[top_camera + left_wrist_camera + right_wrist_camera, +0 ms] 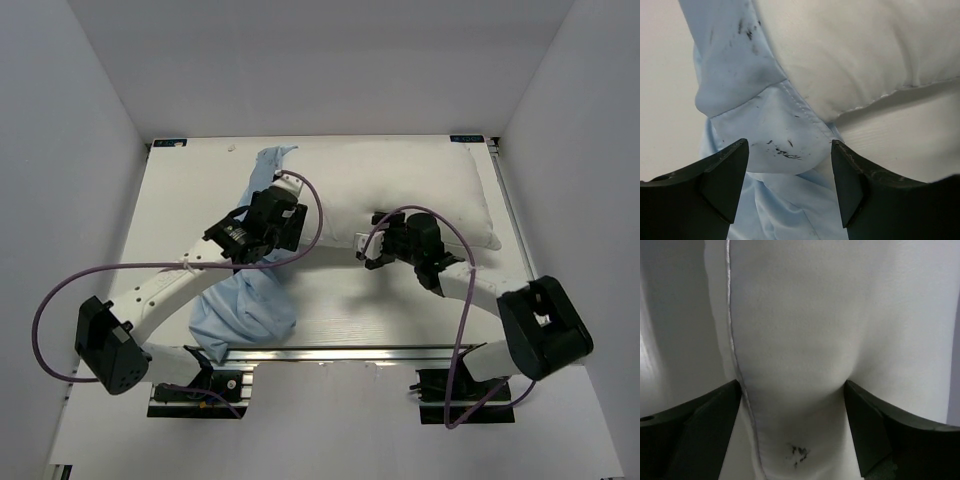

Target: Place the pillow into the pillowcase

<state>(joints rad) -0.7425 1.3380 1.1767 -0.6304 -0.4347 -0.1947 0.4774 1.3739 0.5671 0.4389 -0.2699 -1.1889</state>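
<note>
The white pillow (420,190) lies along the back right of the table. The light-blue pillowcase (245,300) runs from the back centre down to the front left, its upper part against the pillow's left end. My left gripper (290,222) hovers open over the pillowcase's hem (765,130), right beside the pillow's corner (855,50); its fingers (725,175) straddle the cloth without pinching it. My right gripper (365,248) is at the pillow's near edge, its jaws closing around a bulge of the pillow (800,315) beside a seam. Its fingertips (860,425) press into the fabric.
White walls enclose the table (170,230) on the left, back and right. A metal rail (340,355) runs along the front edge by the arm bases. Purple cables (310,215) loop over both arms.
</note>
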